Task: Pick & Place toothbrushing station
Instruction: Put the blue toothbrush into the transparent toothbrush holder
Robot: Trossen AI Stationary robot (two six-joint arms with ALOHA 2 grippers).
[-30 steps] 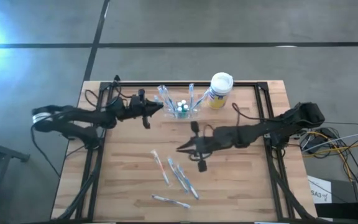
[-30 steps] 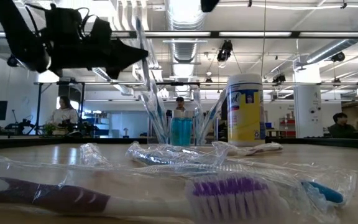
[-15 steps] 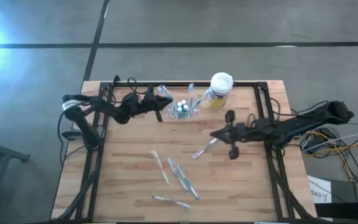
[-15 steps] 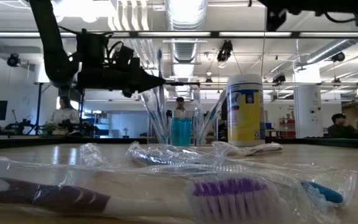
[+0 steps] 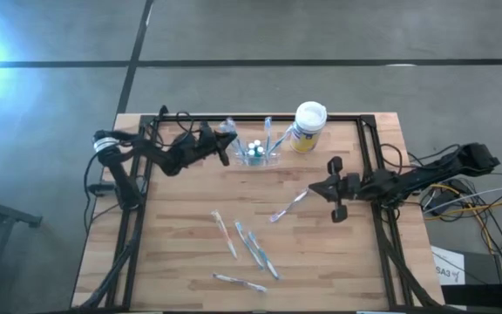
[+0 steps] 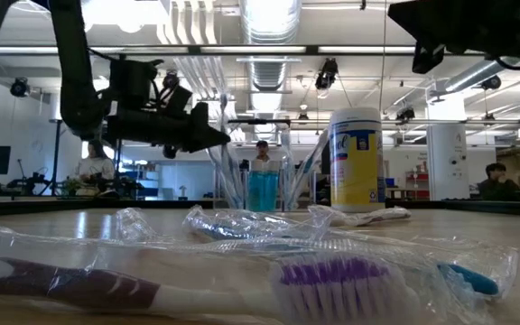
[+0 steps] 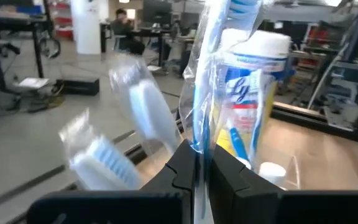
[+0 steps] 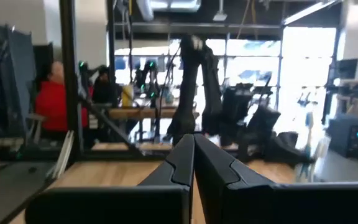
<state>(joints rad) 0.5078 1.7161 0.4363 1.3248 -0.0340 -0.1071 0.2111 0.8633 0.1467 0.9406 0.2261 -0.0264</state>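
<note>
Both hands pinch: left hand [image 5: 225, 146] on crinkly wrapped toothbrush [image 7: 205, 81]; right hand [image 5: 314, 188] empty.

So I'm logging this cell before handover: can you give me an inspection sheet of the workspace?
Surface: wooden table, black frame.
Job's things: clear holder at the far edge, toothbrushes upright in it.
Clutter: white-lidded canister beside the holder; wrapped toothbrushes lying mid-table.
Grippers: left gripper shut on a wrapped toothbrush beside the holder; right gripper shut, empty.
Cables: bundle off the right side.
Surroundings: people at benches behind.
</note>
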